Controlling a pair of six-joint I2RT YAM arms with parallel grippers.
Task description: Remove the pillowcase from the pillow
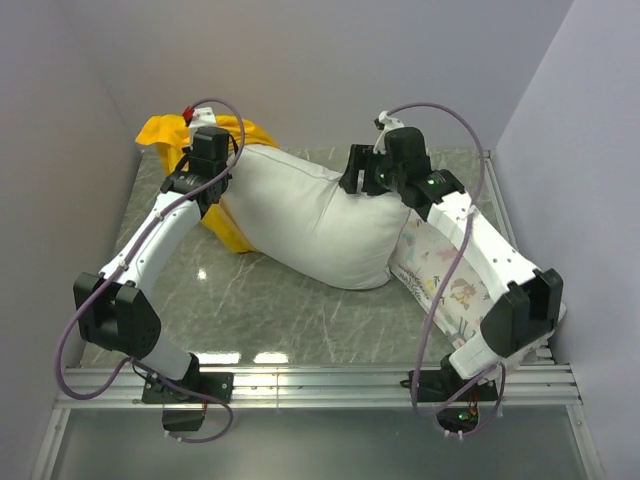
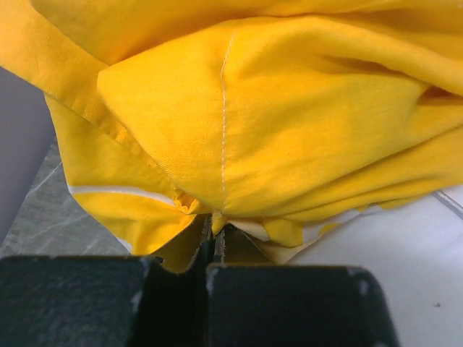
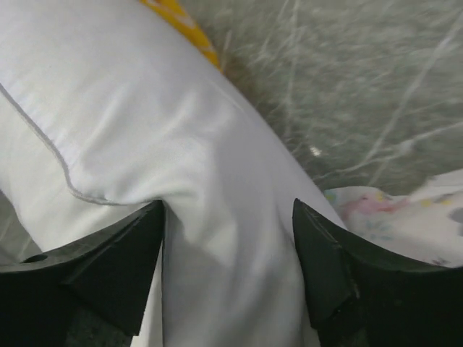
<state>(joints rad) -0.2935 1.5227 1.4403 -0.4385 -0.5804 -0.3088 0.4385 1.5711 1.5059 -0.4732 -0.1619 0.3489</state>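
Note:
The yellow pillowcase is bunched at the far left end of the plump white pillow, which lies mostly bare across the table. My left gripper is shut on a fold of the pillowcase; in the left wrist view the left gripper pinches the cloth at its tips, with the pillow at lower right. My right gripper is open around the pillow's far right end. In the right wrist view the right gripper has its jaws wide apart, pressed into the pillow. A strip of pillowcase shows at the top.
A white pillow printed with small animals and leaves lies at the right under my right arm, and shows in the right wrist view. Walls enclose the marble table on the left, back and right.

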